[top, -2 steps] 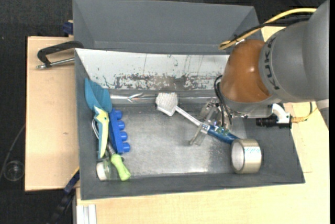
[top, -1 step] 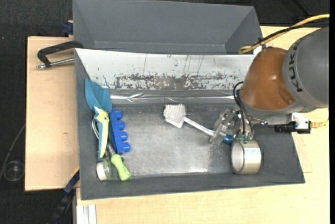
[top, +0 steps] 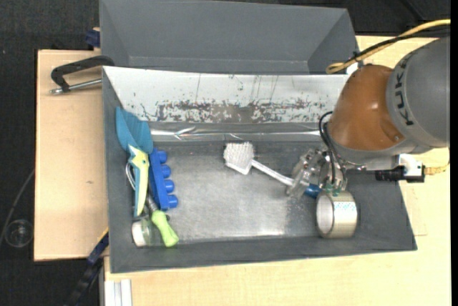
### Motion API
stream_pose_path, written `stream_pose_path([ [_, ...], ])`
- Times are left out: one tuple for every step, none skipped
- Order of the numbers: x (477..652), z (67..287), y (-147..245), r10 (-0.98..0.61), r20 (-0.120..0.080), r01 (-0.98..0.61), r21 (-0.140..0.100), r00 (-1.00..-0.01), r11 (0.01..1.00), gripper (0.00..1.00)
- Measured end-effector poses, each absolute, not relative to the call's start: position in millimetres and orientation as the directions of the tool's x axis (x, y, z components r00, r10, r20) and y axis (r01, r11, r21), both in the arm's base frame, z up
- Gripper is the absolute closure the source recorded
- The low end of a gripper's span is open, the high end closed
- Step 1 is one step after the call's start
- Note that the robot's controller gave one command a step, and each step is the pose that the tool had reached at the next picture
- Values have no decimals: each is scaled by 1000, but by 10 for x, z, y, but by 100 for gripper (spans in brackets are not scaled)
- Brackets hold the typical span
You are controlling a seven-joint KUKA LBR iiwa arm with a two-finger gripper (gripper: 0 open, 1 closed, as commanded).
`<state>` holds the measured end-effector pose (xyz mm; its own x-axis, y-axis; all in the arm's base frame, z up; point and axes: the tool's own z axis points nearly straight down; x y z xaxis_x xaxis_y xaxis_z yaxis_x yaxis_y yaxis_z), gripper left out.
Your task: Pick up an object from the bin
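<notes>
Found tool (top: 312, 179) at handle end of white brush (top: 250, 163), long axis slanting up-left, head farthest. Could not tell tool clenched or released.

Grey metal bin (top: 229, 208) below me, floor contents. Centre: white brush (top: 238, 156), its white handle running toward 4 o'clock. At 4 o'clock: silver tape roll (top: 336, 216). At 9 o'clock, along the wall: teal scoop (top: 133, 131), blue knobbed block (top: 163, 181). At 8 o'clock: green-handled tool (top: 165, 229), small clear jar (top: 142, 233).
</notes>
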<state>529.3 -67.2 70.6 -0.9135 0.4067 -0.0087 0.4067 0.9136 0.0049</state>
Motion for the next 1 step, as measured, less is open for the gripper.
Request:
stream_pose_path([
  [5293,721,-671,406,-10,406,5,-914,914,100],
])
